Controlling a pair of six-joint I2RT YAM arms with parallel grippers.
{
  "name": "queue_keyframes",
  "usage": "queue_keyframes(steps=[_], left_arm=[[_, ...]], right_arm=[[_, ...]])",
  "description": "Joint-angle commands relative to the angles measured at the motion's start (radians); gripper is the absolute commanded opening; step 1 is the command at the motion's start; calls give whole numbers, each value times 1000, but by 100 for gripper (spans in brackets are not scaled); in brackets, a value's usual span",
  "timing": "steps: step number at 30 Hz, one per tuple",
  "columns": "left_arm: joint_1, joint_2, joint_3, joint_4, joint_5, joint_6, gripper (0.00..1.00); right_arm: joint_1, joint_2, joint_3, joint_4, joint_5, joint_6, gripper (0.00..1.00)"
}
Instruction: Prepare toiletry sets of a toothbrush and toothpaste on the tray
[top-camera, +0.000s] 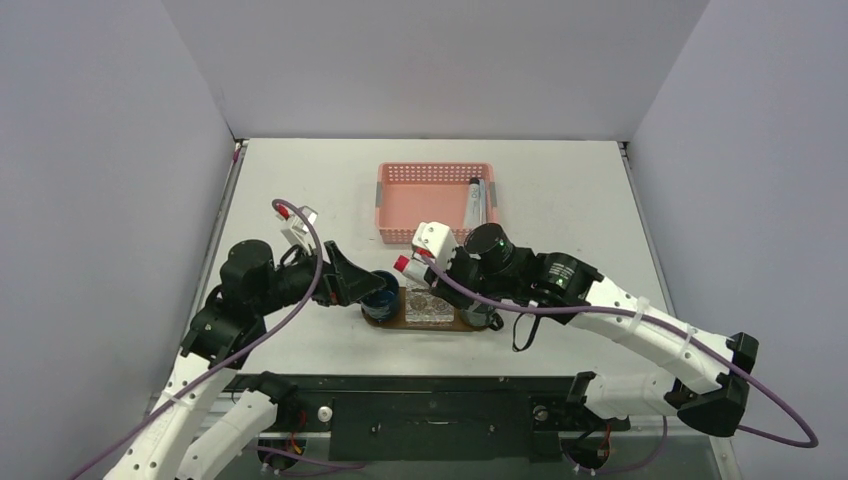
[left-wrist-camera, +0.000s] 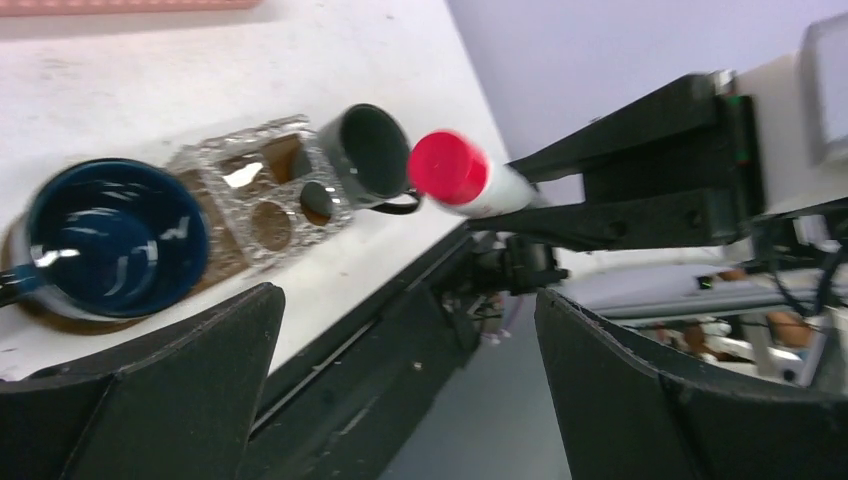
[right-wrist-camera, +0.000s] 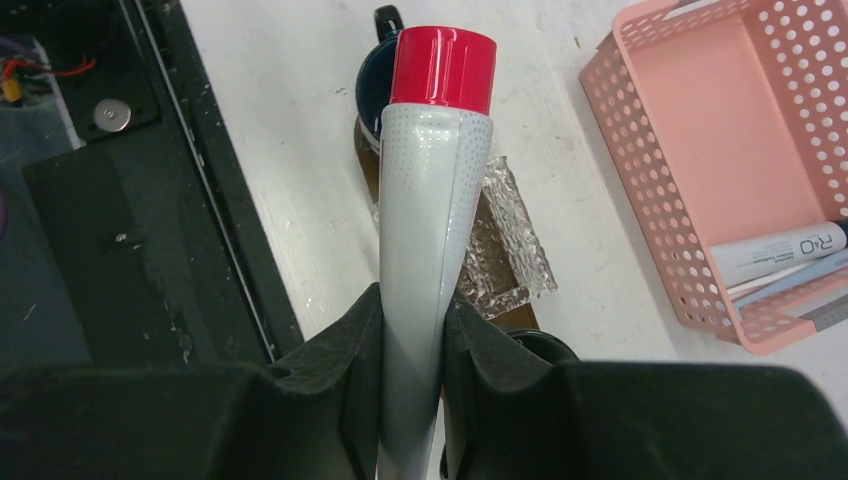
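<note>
**Toothpaste held over the tray, cap first**

From above, we see the right end effector (top-camera: 432, 274) closed partway on the flat tail of a white plastic toothpaste tube (top-camera: 410, 268) with a red cap. The tube's long axis runs roughly level, cap toward the robot's left. It hangs above the flat dark brown oval wooden tray (top-camera: 462, 324), which lies on the white counter (top-camera: 300, 190) just ahead of the arm bases. A glossy dark blue ceramic mug (top-camera: 381, 296) stands at the tray's left end, beside a small clear square plastic holder (top-camera: 430, 306). The left end effector (top-camera: 365, 285) is empty, with its jaws spread wide, just beside the blue mug. A pink perforated plastic basket (top-camera: 436, 168) sits behind the tray.

The left wrist camera looks between its own parted fingers (left-wrist-camera: 200, 380). From there the red cap points at us, above and just past a dark grey mug (left-wrist-camera: 370, 150) at the tray's far end.

From the right wrist, the tube (right-wrist-camera: 430, 200) is pinched between both black pads (right-wrist-camera: 330, 360), dimpled and tapering to the grip. Its cap overlaps the blue mug's (right-wrist-camera: 375, 80) rim, with the tray (right-wrist-camera: 508, 318) below. We judge both arms to be placed to act: the left jaws stand open near the cap, and the coming move is a handover to the left gripper, cap leading.
</note>
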Motion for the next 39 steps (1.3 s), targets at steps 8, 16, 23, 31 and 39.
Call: queue_keyframes(steps=[8,16,23,31,39], left_arm=[[8,0,-93,411,343,-378,97],[8,-14,-103,395,383,-389,99],[7,-14,-104,345,404,-357,89],[7,-18,-114,313,420,-329,83],[8,-8,-113,289,424,-303,77]], right_arm=[[133,-71,-13,13,-10,-112,14],[208,-49,31,11,24,-197,13],[237,-18,79,1,70,-250,12],[256,13,128,-3,110,-286,12],[268,34,146,0,143,-308,12]])
